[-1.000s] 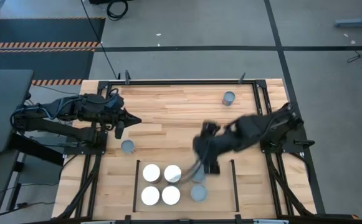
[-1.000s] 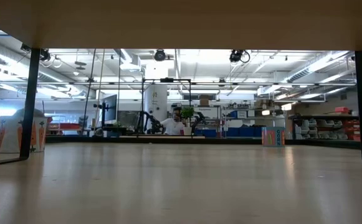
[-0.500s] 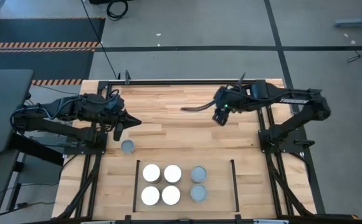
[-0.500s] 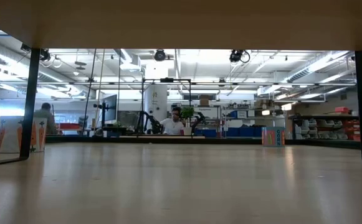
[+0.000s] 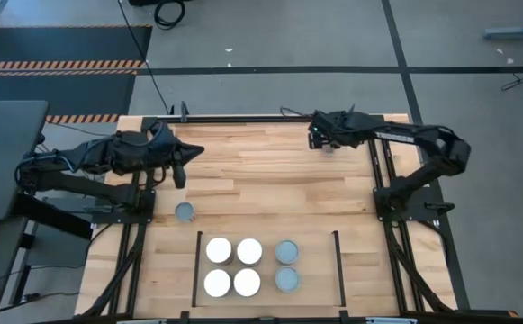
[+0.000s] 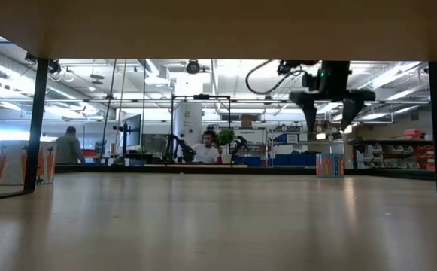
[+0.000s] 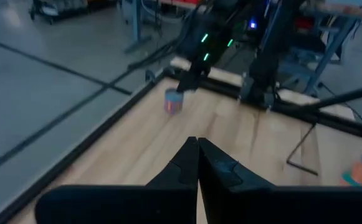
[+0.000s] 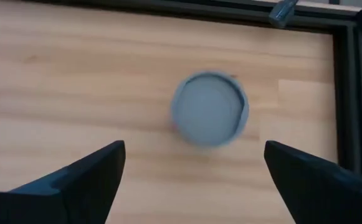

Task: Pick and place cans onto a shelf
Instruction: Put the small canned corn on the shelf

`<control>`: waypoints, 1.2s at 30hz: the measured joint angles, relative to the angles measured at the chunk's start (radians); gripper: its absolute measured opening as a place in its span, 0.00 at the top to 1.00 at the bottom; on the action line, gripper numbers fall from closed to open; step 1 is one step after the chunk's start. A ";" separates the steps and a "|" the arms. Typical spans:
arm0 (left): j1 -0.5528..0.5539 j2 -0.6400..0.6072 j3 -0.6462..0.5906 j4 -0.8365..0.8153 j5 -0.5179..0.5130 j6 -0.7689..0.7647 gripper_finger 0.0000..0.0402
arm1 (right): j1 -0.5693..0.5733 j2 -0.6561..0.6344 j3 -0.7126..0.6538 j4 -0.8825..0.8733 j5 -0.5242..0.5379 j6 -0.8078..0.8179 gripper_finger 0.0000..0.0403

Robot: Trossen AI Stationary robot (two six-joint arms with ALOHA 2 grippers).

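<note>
1. Directly beneath the right claw point(image 8: 193, 180), jaws spread wide to straddle it, stands a grey-topped can point(image 8: 209, 117) on the tabletop point(image 5: 261, 180).
2. Left claw point(image 7: 197, 163), pressed together, waits apart from the shelf point(image 5: 315, 265).

Bare planks all round far-corner grey can point(image 8: 210, 117), black frame rail point(image 8: 347, 93) close beside it

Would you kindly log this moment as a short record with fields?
shelf: four white-topped cans and two grey-topped cans stand on it
loose can near left arm: on the tabletop, outside the shelf
far can: on the tabletop, directly under the right gripper
right gripper: jaws open, above the far can
left gripper: jaws shut, empty
</note>
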 joint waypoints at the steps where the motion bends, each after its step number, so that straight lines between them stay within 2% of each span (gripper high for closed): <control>1: 0.005 0.000 0.000 0.019 0.000 0.013 0.98 | -0.019 0.019 0.000 0.016 -0.004 0.000 0.03; 7: 0.019 0.000 0.000 0.085 -0.001 -0.010 0.98 | -0.117 0.132 0.000 0.096 -0.032 -0.019 0.01; 14: 0.019 0.002 0.000 0.082 0.000 -0.050 0.98 | -0.171 0.227 0.000 0.157 -0.031 0.005 0.02; 22: 0.019 0.032 0.000 0.082 -0.022 -0.062 0.98 | -0.206 0.291 -0.001 0.199 -0.076 0.003 0.11; 29: 0.019 0.089 0.000 0.094 -0.022 -0.088 0.98 | -0.193 0.252 -0.001 0.168 -0.080 -0.030 0.28; 32: 0.019 0.098 -0.001 0.104 -0.022 -0.088 0.98 | -0.140 0.177 0.000 0.150 -0.085 -0.143 0.30; 36: 0.019 0.098 -0.001 0.131 -0.023 -0.087 0.98 | 0.000 0.029 0.052 0.088 -0.089 -0.334 0.30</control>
